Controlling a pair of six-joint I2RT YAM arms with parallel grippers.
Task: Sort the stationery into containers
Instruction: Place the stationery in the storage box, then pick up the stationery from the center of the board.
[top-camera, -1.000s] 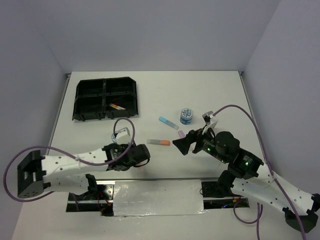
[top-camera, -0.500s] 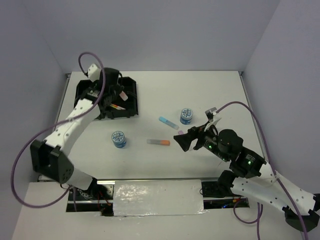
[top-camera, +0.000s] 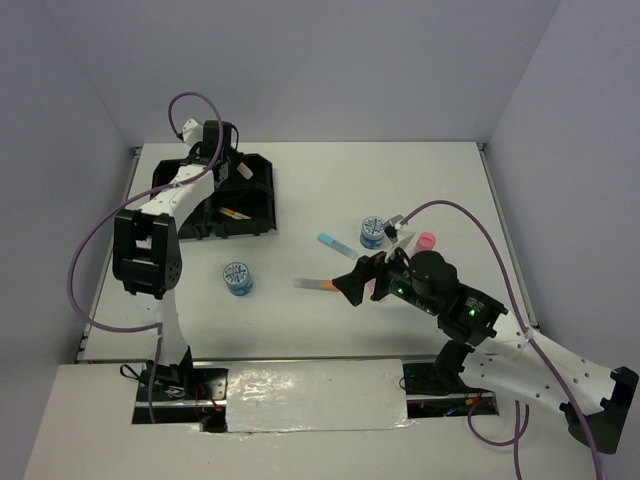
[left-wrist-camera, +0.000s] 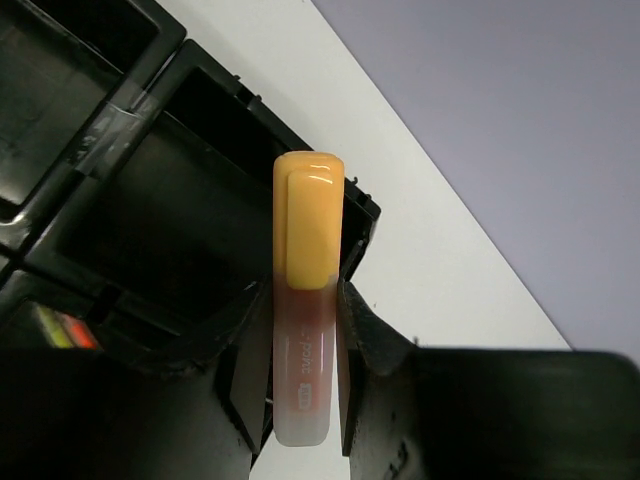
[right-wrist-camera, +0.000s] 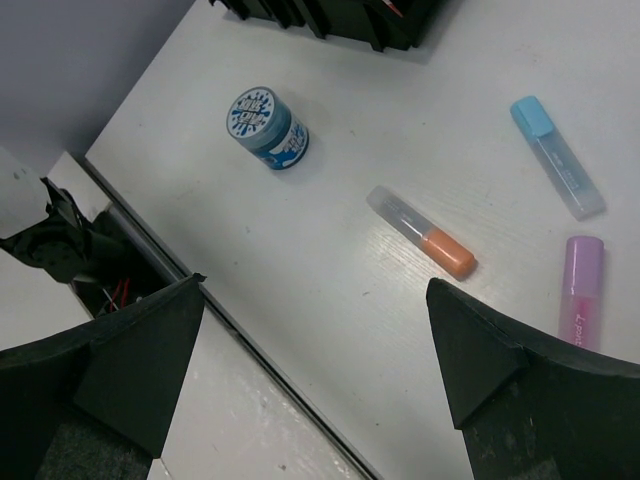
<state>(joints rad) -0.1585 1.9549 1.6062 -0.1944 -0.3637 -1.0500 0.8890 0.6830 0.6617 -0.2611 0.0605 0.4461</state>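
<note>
top view: my left fingers (top-camera: 236, 168) are over the far right compartment of the black tray (top-camera: 255, 225). my right fingers (top-camera: 352, 288) are above mid-table (top-camera: 300, 180).
left wrist: fingers clamped on a yellow-capped marker (left-wrist-camera: 303, 330), which is over a tray compartment.
right wrist: fingers spread wide, holding nothing. below them a blue tub (right-wrist-camera: 267, 127), orange marker (right-wrist-camera: 425, 232), blue marker (right-wrist-camera: 558, 157) and purple marker (right-wrist-camera: 583, 290) lie apart on the table.

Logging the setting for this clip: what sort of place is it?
Likely a robotics lab cell: a white table boxed in by grey walls, with two cabled arms bolted at its edge.
</note>
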